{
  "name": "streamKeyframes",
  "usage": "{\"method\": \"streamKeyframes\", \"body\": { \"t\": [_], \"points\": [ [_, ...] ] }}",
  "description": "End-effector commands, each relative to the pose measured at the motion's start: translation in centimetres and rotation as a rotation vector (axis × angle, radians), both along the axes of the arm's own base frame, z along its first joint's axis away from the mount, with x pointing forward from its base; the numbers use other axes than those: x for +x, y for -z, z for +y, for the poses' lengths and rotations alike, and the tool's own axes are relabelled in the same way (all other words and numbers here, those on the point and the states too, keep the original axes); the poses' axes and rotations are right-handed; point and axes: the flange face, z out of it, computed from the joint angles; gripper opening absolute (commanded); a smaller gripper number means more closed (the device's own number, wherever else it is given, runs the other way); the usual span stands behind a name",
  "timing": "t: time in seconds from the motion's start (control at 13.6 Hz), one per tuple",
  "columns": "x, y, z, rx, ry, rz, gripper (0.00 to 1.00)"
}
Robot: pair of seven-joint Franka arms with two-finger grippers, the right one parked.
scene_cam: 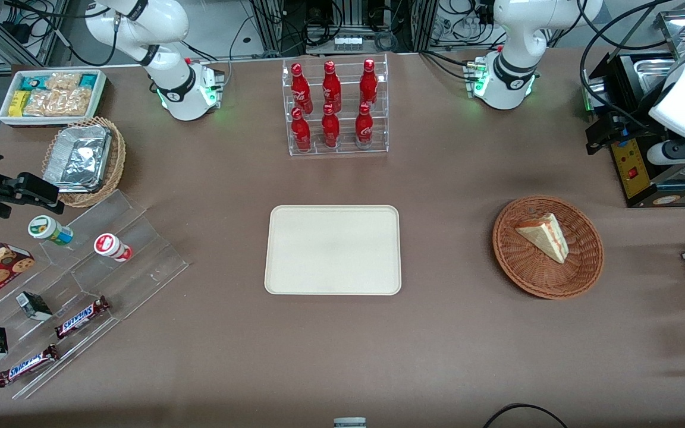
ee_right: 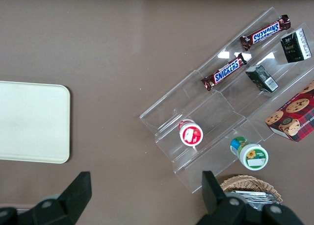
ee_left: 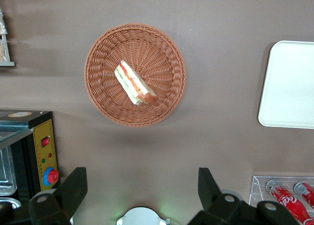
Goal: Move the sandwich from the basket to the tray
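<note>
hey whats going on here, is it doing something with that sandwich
Nothing is being held yet. The sandwich lies in the basket, toward the working arm's end of the table, and the tray sits bare at the middle of the table. The left arm's gripper hangs high above the table beside the basket, fingers spread open and apart from the sandwich. The move to the tray has not started.

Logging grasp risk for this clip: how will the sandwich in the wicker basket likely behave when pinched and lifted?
The sandwich looks like soft white bread, so it probably squashes under a firm pinch. Its layered filling edge suggests the slices could slide or separate. It lies flat in the basket, so it seems unlikely to roll. The gripper hovers open above the table beside the basket.
</note>
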Motion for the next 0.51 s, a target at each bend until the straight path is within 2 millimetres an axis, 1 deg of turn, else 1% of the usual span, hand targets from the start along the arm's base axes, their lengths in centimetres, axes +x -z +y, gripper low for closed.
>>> {"method": "streamKeyframes", "body": {
  "t": [0.0, 0.29, 0.44],
  "points": [
    [-0.6, -0.9, 0.1, 0.014, -0.001, -0.008, 1.0],
    [-0.5, -0.5, 0.4, 0.01, -0.009, 0.003, 1.0],
    [-0.1, 0.3, 1.1, 0.015, -0.02, 0.02, 1.0]
  ]
}}
